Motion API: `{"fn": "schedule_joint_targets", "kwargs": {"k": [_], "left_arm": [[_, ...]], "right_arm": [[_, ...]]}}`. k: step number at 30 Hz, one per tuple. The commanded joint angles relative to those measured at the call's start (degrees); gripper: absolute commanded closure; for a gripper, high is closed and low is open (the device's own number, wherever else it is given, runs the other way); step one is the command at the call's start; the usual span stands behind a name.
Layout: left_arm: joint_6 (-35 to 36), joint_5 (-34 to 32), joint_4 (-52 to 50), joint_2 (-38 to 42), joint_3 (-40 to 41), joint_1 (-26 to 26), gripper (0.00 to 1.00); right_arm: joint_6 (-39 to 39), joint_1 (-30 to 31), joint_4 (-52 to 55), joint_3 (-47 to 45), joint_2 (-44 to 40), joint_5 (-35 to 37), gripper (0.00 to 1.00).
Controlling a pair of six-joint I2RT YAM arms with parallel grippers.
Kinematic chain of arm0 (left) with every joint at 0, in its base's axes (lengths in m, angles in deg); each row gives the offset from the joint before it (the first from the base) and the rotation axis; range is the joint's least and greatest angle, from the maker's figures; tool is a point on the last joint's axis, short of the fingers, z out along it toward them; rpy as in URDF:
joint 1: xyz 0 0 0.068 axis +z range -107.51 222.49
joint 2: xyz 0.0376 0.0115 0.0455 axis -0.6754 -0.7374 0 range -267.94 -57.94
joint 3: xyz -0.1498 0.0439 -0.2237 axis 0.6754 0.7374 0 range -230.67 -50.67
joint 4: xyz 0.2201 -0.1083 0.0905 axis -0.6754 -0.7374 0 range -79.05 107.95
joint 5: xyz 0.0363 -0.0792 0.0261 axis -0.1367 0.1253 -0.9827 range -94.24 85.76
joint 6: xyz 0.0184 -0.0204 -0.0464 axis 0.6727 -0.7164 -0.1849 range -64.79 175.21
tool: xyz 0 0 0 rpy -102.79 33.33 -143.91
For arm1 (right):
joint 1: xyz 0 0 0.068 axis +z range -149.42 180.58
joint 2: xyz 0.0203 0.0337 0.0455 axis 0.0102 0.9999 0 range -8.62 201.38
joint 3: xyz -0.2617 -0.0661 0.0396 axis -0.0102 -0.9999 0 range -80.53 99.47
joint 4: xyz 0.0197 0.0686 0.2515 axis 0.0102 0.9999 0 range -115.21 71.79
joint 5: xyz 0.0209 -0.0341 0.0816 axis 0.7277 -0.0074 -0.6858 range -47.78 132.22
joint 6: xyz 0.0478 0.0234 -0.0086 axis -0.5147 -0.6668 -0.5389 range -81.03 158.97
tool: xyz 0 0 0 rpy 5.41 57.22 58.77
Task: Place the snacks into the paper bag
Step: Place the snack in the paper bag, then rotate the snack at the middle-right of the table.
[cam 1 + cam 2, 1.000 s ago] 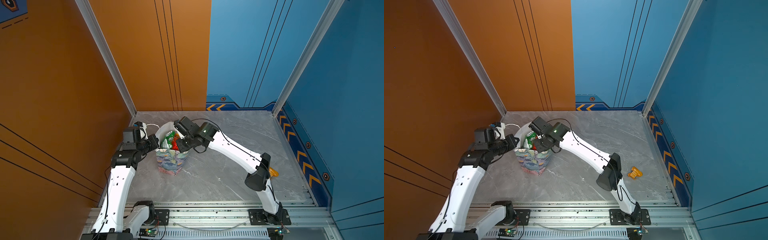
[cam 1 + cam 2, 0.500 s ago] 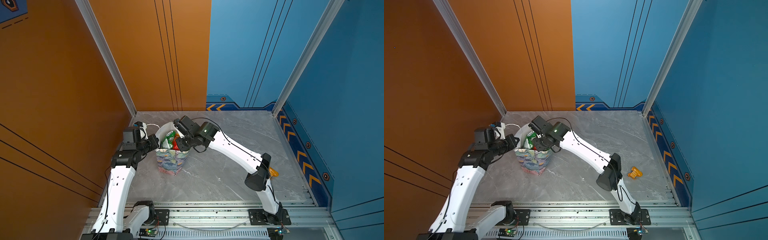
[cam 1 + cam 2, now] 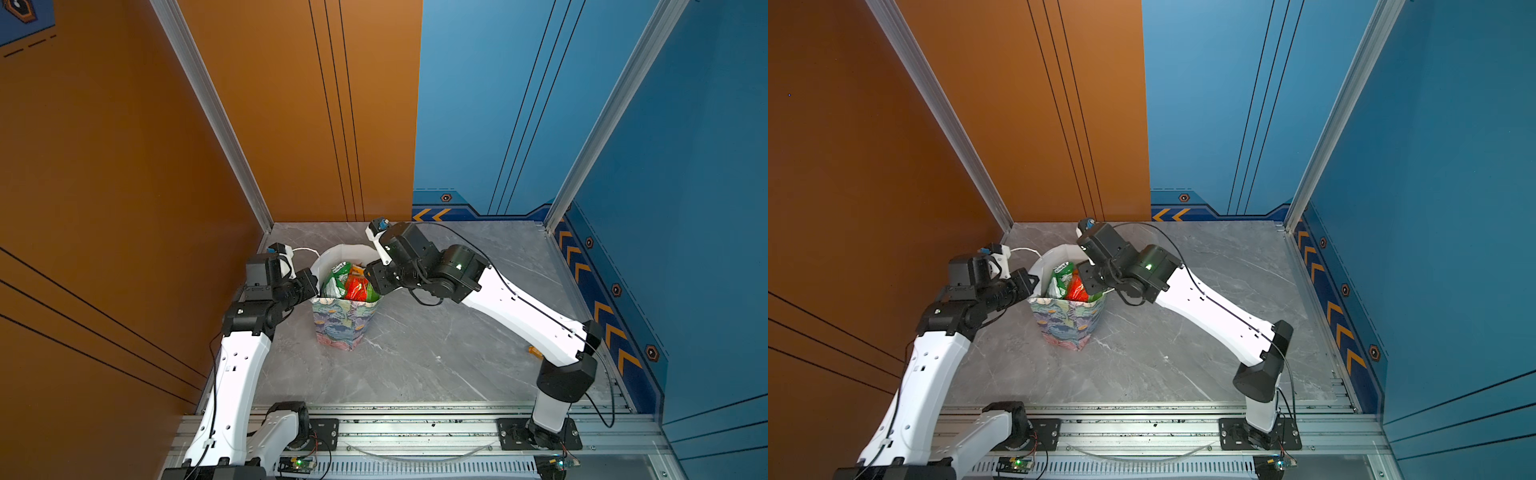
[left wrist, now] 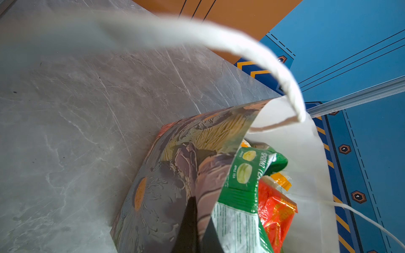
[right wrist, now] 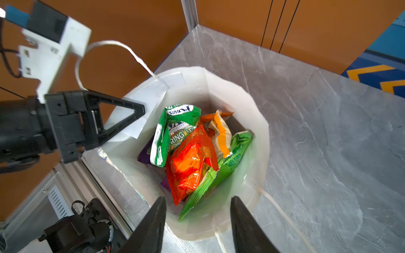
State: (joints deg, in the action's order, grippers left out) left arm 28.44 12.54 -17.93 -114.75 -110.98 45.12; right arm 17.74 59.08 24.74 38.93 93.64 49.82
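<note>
Right wrist view, straight down into the bag (image 5: 262, 131): the right gripper (image 5: 198, 200) hangs just above the near rim, fingers (image 5: 156, 219) spread wide, gripping nothing. Down below, the packets sit inside the white walls. On top in the middle is the red packet (image 5: 188, 166), below and ahead of those open fingers. Crumpled beside it is the green-white packet (image 5: 162, 135), with the yellow-orange packet (image 5: 221, 131) tucked at the far side. Along the wall leans the big green packet (image 5: 234, 151), one end showing between the fingers, lower in the bag. Under the green-white one, a purple packet (image 5: 143, 156) peeks out. Across the opening, the left gripper (image 5: 141, 110) is closed, its tips pinching the bag's rim flap. Left wrist view backs that up: a black finger lies flat on the floral outer wall, right at the paper's edge. From that rim the handle (image 5: 122, 45) arcs up to the left wrist's camera mount (image 5: 54, 48). Both top views show the bag upright on the table (image 3: 415, 365), a gripper at the rim on either side. Well apart from it, by the right arm (image 3: 519, 316), a small orange thing (image 3: 536, 353) pokes out on the table, mostly hidden, can't tell what it is
</note>
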Motion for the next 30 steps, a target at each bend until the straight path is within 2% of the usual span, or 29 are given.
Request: {"fn": "schedule_joint_targets", "kwargs": {"k": [1, 11, 14, 18, 24, 30], "left_arm": [[0.6, 2.6, 3.7, 1.2, 0.2, 0.4, 0.95], [0.5, 2.6, 3.7, 1.0, 0.2, 0.6, 0.95], [0.5, 2.5, 3.7, 0.9, 0.2, 0.7, 0.95], [0.5, 2.5, 3.7, 0.9, 0.2, 0.7, 0.95], [0.7, 2.2, 3.7, 1.3, 0.2, 0.9, 0.95], [0.6, 2.5, 3.7, 1.3, 0.2, 0.9, 0.95]], "right_arm": [[-0.2, -0.7, -4.8, -4.2, -4.0, 4.7, 0.48], [-3.7, -9.7, -8.7, -22.5, -19.3, 8.1, 0.45], [-6.1, -14.8, -9.5, -29.0, -24.1, 6.0, 0.45], [-7.4, -22.8, -10.2, -36.7, -29.0, -1.2, 0.43], [-8.6, -29.6, -6.8, -45.3, -33.2, 1.5, 0.42], [-13.0, -39.5, -6.0, -55.8, -37.6, 0.0, 0.38]]}}
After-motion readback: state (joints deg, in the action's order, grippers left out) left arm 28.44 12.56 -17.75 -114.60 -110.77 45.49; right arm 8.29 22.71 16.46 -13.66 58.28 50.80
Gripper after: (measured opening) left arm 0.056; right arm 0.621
